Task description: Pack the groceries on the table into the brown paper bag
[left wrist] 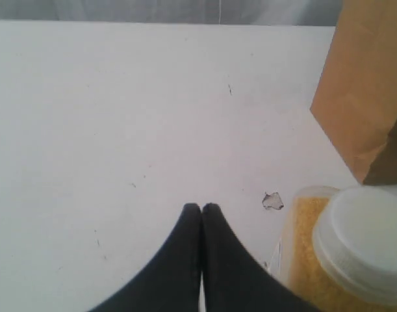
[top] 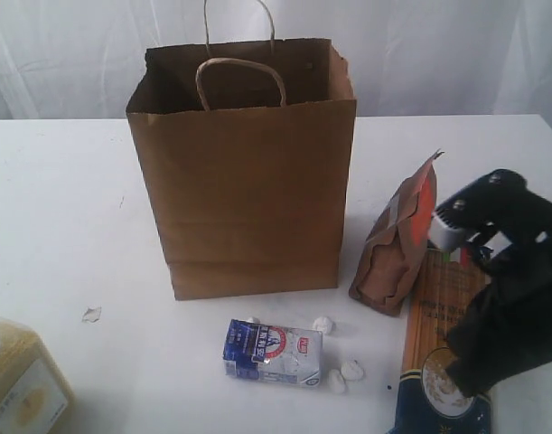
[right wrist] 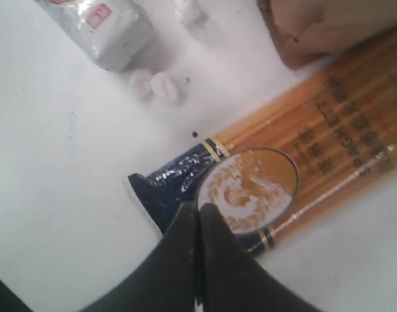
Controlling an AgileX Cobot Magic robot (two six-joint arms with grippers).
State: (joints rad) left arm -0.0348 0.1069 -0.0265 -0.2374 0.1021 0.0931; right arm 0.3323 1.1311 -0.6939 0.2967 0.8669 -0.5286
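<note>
1. Directly beneath the right claw (right wrist: pixel 199 208), whose two black fingers are pressed together on nothing, lies the long flat spaghetti pack of clear film with a dark blue end and a round pasta picture (right wrist: pixel 295 175). The tips sit over that blue end; I cannot tell whether they touch it.
2. Beside the pack's long left side, the crumpled brown pouch with an orange label (top: pixel 397 249) leans upright.
3. Off to the claw's side, apart from the pack, the blue-white foil pouch (top: pixel 274 353) lies flat on the broad white tabletop (top: pixel 59 226), with small white crumbs (right wrist: pixel 156 84) between.
4. The left claw (left wrist: pixel 201 207) is likewise closed and empty above bare table; the white-lidded clear container of yellow grain (left wrist: pixel 315 260) stands just beside it.
5. Ahead of both claws, the tall brown paper bag with twisted loop handles (top: pixel 248 172) stands upright, its mouth open.
</note>
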